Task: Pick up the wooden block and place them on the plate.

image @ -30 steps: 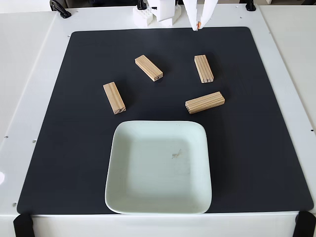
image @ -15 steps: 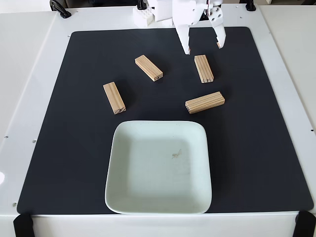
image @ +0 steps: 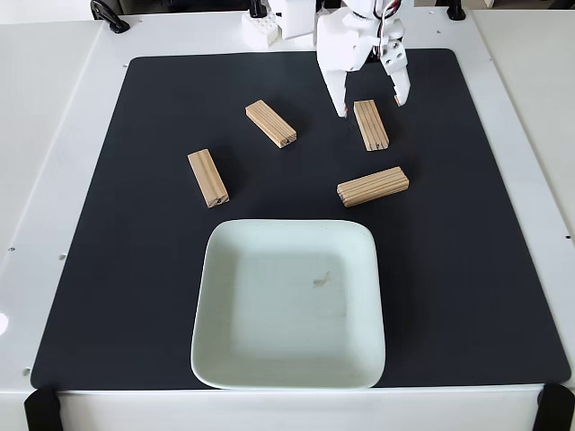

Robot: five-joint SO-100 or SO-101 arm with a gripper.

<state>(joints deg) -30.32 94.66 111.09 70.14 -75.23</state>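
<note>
Wood — the far-right wooden block [image: 371, 124] looks light, rigid, grippy; gripper [image: 370, 105] spread wide over its top end — pinch the long sides.

The arm is seen in the fixed view as a white plastic build, prob. 3D-printed, w/ blocky housings near the top edge. The gripper [image: 370, 105] is formed of two tapered white fingers [image: 339, 97], one long and blade-like, the other shorter w/ a rounded body. Small round dark holes, poss. screws, are seen on the shorter finger. Thin red and dark wires are visible betw. the upper housings. A small orange mark is noted by one fingertip.
</note>
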